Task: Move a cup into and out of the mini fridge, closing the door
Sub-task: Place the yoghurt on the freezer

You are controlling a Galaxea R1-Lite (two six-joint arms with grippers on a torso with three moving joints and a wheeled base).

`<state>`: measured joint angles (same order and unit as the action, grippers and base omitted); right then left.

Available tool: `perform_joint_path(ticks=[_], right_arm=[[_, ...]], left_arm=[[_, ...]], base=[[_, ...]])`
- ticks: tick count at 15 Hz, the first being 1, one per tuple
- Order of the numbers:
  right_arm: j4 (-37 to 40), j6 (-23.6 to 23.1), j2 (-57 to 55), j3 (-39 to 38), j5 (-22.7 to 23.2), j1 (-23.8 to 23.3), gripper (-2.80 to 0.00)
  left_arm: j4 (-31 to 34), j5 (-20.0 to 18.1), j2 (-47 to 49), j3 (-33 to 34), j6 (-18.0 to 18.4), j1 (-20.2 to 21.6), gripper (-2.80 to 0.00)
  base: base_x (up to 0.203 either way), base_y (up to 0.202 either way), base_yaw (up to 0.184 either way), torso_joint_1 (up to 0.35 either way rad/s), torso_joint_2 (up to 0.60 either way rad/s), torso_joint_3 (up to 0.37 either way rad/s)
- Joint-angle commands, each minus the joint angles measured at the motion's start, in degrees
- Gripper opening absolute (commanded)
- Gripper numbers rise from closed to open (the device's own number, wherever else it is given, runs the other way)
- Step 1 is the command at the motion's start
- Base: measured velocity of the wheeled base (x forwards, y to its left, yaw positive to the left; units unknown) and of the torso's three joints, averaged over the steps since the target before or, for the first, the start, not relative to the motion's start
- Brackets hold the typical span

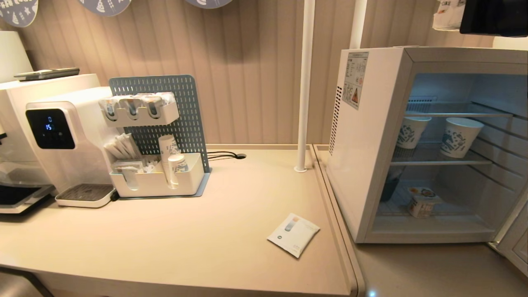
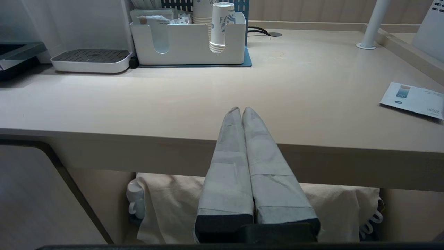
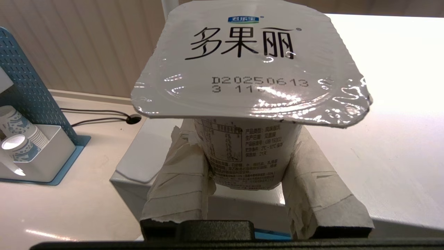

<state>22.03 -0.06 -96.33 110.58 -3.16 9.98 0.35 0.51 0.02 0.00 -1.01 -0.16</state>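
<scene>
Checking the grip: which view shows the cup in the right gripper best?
Right wrist view: the cup fills it, clamped in the right gripper, lid toward the camera. Head view shows only part of the gripper, cut off at the top right, and a similar cup low in the mini fridge. Left wrist view shows no such cup.

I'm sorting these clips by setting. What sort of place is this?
Probably an office pantry or self-serve drinks corner: a countertop water dispenser, an organiser holding paper cups and sachets, and an open mini fridge with cups on its wire shelves.
</scene>
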Motion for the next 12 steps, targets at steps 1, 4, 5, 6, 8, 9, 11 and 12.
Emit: perform_joint_path(ticks=[1, 4, 5, 6, 8, 9, 11, 12], right_arm=[[-2.04, -0.05, -3.61, 0.05, 0.05, -1.03, -2.80], [-3.75, 0.86, -6.29, -0.15, 0.14, -2.38, -2.80], [-3.85, 1.57, -6.56, -0.75, 0.17, -2.42, -2.80], [-3.99, 1.71, -6.64, -1.58, 0.17, -2.42, -2.80], [-4.74, 1.73, -7.02, -3.21, 0.17, -2.42, -2.80], [-5.48, 1.73, -6.94, -3.98, 0.13, -2.42, -2.80], [-7.03, 1.56, -6.47, -5.48, -0.03, -2.42, 0.00], [-7.47, 1.55, -6.39, -5.46, -0.01, -2.42, 0.00]], left_arm=[[0.00, 0.02, 0.02, 0.13, -0.04, -0.02, -2.80], [0.00, 0.02, 0.02, 0.15, -0.04, -0.02, -2.80], [0.00, 0.02, -0.02, 0.17, -0.01, -0.02, -2.80], [0.00, 0.02, 0.06, 0.09, -0.04, -0.02, -2.80], [0.00, 0.02, 0.06, 0.09, -0.04, -0.02, -2.80], [0.00, 0.02, -0.02, 0.09, -0.04, -0.02, -2.80], [0.00, 0.02, 0.04, 0.09, -0.04, -0.02, -2.80], [0.00, 0.02, -0.02, 0.09, -0.04, -0.02, -2.80]], base=[[0.000, 0.000, 0.000, 0.000, 0.00, 0.000], [0.000, 0.000, 0.000, 0.000, 0.00, 0.000], [0.000, 0.000, 0.000, 0.000, 0.00, 0.000], [0.000, 0.000, 0.000, 0.000, 0.00, 0.000], [0.000, 0.000, 0.000, 0.000, 0.00, 0.000], [0.000, 0.000, 0.000, 0.000, 0.00, 0.000], [0.000, 0.000, 0.000, 0.000, 0.00, 0.000], [0.000, 0.000, 0.000, 0.000, 0.00, 0.000]])
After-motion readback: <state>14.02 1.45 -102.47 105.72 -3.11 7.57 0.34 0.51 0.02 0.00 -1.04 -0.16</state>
